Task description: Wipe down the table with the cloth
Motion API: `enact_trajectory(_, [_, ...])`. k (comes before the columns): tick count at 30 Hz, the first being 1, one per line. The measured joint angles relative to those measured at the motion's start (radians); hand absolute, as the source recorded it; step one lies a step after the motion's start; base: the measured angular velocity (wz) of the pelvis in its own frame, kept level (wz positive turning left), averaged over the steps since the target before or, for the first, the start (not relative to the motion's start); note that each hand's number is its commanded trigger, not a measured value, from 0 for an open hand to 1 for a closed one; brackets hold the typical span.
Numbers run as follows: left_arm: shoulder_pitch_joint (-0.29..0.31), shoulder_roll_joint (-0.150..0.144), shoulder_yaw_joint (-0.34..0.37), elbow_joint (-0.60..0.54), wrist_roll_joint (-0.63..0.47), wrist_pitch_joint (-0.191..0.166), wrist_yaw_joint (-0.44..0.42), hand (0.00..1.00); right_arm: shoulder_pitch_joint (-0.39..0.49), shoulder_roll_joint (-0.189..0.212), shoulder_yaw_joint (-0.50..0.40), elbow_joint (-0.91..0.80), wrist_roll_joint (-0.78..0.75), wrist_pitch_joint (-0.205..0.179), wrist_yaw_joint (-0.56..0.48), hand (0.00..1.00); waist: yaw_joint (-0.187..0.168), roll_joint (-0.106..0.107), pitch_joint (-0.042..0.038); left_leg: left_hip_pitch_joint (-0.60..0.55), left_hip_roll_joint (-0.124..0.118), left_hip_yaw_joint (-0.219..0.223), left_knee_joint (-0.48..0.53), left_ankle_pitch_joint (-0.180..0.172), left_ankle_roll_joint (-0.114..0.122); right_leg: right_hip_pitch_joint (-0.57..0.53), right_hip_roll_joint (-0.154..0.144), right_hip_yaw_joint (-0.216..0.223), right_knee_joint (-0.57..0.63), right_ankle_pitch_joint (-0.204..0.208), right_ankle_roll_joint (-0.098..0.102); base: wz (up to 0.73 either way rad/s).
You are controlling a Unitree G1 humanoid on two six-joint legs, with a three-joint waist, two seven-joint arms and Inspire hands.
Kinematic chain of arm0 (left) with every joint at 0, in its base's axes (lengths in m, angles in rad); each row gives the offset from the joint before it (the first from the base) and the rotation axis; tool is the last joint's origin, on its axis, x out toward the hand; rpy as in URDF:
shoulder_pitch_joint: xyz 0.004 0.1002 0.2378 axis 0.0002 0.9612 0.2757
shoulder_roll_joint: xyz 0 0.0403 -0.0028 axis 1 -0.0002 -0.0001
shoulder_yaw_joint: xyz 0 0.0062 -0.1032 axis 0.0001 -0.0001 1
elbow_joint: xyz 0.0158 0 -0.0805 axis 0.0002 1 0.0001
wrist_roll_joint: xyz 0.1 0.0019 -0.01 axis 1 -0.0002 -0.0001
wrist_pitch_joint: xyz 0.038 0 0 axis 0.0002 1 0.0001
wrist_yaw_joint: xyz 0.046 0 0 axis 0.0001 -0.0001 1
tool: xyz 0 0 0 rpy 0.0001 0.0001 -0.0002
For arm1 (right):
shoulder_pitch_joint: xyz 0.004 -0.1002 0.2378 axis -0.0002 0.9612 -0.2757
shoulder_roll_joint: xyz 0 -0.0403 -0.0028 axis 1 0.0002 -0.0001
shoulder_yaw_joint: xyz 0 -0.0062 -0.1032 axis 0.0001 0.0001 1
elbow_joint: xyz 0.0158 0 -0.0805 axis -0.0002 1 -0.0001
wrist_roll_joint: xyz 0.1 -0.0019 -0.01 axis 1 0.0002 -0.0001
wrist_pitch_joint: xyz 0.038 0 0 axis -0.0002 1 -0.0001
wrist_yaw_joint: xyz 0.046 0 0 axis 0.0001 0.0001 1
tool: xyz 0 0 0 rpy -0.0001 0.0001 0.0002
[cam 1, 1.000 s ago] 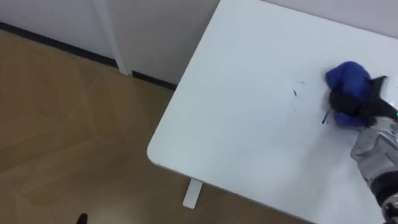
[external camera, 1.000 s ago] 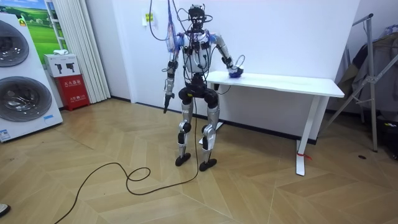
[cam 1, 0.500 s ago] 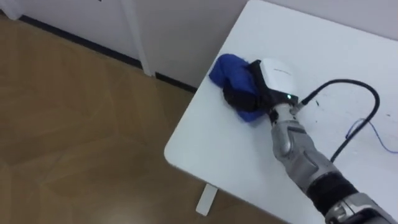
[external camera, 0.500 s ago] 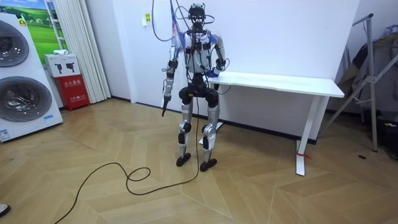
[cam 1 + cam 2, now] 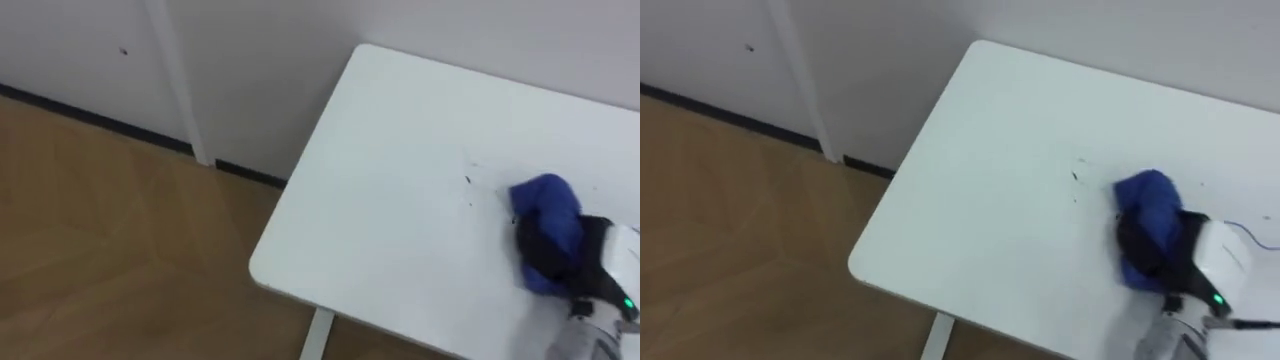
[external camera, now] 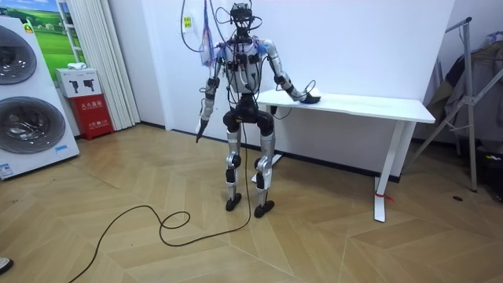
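Wood floor (image 5: 100, 230) at left, then white table (image 5: 400, 140), corner toward the floor, far edge by the wall. Small dark marks (image 5: 467, 180) mid-table. Just right of them, blue cloth (image 5: 548, 205), bunched on the tabletop near the view's right edge. Gripped from the near side by right hand (image 5: 578, 262), dark fingers curled over the cloth's lower half and holding it down on the surface. Room view: washers (image 6: 27, 126) far left. Stands at the table's left end, left hand (image 6: 200, 130) hanging by the thigh, state unreadable. Right arm out over the tabletop, hand on the cloth.
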Motion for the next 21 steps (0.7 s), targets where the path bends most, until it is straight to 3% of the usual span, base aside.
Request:
enact_trajectory(2, [0.000,-0.002,-0.003,0.000,0.024,0.002,-0.003,0.00,0.001,-0.018,-0.021,0.007,0.024,0.038,0.000,1.00,-0.004,0.009,-0.0017,0.000,0.003,0.001,0.000,-0.009,0.018,-0.003,0.004,0.000,0.001,-0.003,0.005,-0.20])
enact_trajectory(4, [-0.001,-0.011,-0.006,0.003,0.024,0.007,-0.012,0.00,-0.014,-0.026,-0.013,-0.005,0.041,0.075,0.012,1.00,0.006,0.013,-0.0014,0.000,0.005,0.009,-0.001,-0.010,0.021,-0.008,0.006,0.011,0.003,-0.005,0.009,-0.28])
enact_trajectory(6, [-0.003,-0.029,-0.042,0.021,0.027,0.018,-0.017,0.00,-0.072,-0.019,0.017,-0.051,0.035,0.163,0.046,1.00,0.014,0.025,-0.0020,0.002,0.011,0.025,0.002,-0.004,0.017,-0.020,0.008,0.021,0.020,-0.002,0.002,-0.24])
enact_trajectory(7, [-0.008,-0.032,-0.053,0.036,0.029,0.023,-0.018,0.00,-0.089,-0.014,0.035,-0.078,0.034,0.187,0.060,1.00,0.022,0.023,-0.0010,0.001,0.014,0.035,0.002,-0.002,0.015,-0.028,0.010,0.029,0.026,0.001,-0.002,-0.44])
enact_trajectory(9, [-0.012,-0.037,-0.091,0.065,0.031,0.049,-0.037,0.00,-0.166,0.025,0.190,-0.221,0.020,0.267,0.113,1.00,0.052,0.033,0.0026,-0.013,0.030,0.064,0.005,0.006,0.006,-0.061,0.021,0.046,0.035,0.013,-0.021,-0.43])
enact_trajectory(10, [-0.019,-0.038,-0.091,0.075,0.036,0.053,-0.040,0.00,-0.197,0.036,0.229,-0.238,0.000,0.275,0.129,1.00,0.058,0.033,0.0030,-0.019,0.033,0.067,0.006,0.008,0.003,-0.068,0.023,0.046,0.036,0.015,-0.025,-0.11])
enact_trajectory(12, [-0.051,-0.038,-0.092,0.080,0.062,0.072,-0.058,0.00,-0.346,0.044,0.378,-0.244,-0.074,0.276,0.208,1.00,0.090,0.025,0.0074,-0.041,0.038,0.060,0.003,0.028,-0.007,-0.092,0.031,0.043,0.035,0.020,-0.038,0.15])
enact_trajectory(15, [-0.048,-0.035,-0.093,0.078,0.059,0.082,-0.058,0.00,-0.473,0.044,0.450,-0.236,-0.098,0.278,0.264,1.00,0.154,0.007,0.0114,-0.052,0.038,0.029,0.001,0.045,-0.014,-0.096,0.034,0.017,0.026,0.018,-0.044,0.34])
enact_trajectory(18, [-0.011,-0.033,-0.095,0.078,0.058,0.106,-0.057,0.00,-0.488,0.040,0.451,-0.163,-0.120,0.261,0.283,1.00,0.169,-0.012,0.0138,-0.050,0.030,-0.019,0.002,0.044,-0.013,-0.063,0.027,-0.035,0.011,0.012,-0.037,0.54])
enact_trajectory(21, [0.011,-0.032,-0.090,0.081,0.050,0.113,-0.065,0.00,-0.451,0.024,0.432,-0.022,-0.114,0.257,0.301,1.00,0.172,-0.028,0.0146,-0.067,0.022,-0.049,0.003,0.044,-0.012,-0.064,0.022,-0.045,0.012,0.011,-0.034,0.39])
